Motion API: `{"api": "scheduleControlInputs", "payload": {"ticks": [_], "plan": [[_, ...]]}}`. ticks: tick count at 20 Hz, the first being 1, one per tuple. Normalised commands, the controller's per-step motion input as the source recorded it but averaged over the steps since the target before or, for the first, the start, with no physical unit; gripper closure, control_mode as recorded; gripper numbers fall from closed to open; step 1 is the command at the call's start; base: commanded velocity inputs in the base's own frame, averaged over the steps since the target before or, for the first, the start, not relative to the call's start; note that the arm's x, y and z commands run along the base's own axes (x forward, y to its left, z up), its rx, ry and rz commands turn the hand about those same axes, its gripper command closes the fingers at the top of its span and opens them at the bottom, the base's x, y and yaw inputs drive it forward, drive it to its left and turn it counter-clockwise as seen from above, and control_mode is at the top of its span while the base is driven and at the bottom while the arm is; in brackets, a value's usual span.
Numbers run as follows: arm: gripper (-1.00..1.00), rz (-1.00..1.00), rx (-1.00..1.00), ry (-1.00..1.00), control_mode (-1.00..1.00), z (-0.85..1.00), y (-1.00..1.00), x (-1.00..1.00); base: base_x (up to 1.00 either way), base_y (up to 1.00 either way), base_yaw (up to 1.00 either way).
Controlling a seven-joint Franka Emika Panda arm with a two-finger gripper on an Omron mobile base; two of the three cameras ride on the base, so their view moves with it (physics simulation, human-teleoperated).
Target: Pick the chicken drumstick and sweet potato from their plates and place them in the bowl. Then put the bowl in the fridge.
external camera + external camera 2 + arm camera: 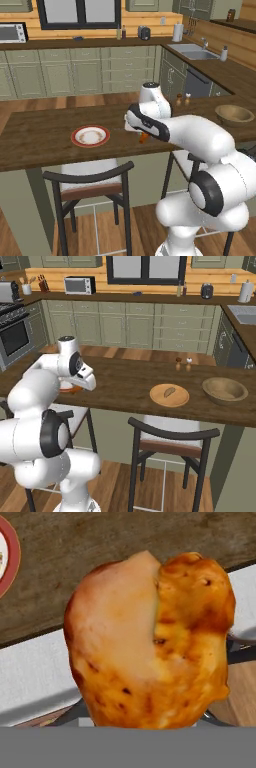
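The hand view is nearly all drumstick [150,644]: glossy orange-brown meat with a paler patch, close against the lens and rising from where the fingertips would be, so the gripper is clamped on it, and the gripper itself shows as a grey band in front of the meat. Behind it run the dark counter [100,542], its front edge, and at the far left a sliver of the red-rimmed plate [7,557]. From the left base view the drumstick [144,137] is just a small orange scrap poking out under the hand, above the counter [40,140] and right of the white plate [90,135], which lies bare. That view also catches the bowl [234,114] at the counter's right end, a sink [192,50] beyond it and a stool [90,182] below. The right base view adds what the left one lacks: the wooden plate [169,395] with the sweet potato [170,391] lying on it, just left of the bowl [224,390], and two small shakers [183,364] behind them. There the hand is in view at the left, with an orange edge [72,389] just under it.
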Motion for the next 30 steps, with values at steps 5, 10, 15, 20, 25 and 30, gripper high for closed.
{"api": "scheduleControlInputs", "payload": {"ticks": [5,10,15,20,25,30], "plan": [[1.00,0.02,0.00,0.02,-1.00,0.19,-0.68,-0.59,0.00,0.00,0.00],[1.00,0.00,0.00,0.01,-1.00,0.02,-0.31,-0.17,0.00,0.00,0.00],[1.00,0.00,0.00,0.00,-1.00,0.00,0.00,0.00,0.00,0.00,0.00],[1.00,0.00,0.00,0.00,1.00,0.00,0.00,0.00,0.01,-0.53,0.00],[1.00,0.00,0.00,0.00,1.00,0.00,0.00,0.00,0.00,-1.00,0.00],[1.00,0.00,0.00,0.00,1.00,0.00,0.00,0.00,0.00,-0.98,0.00]]}}
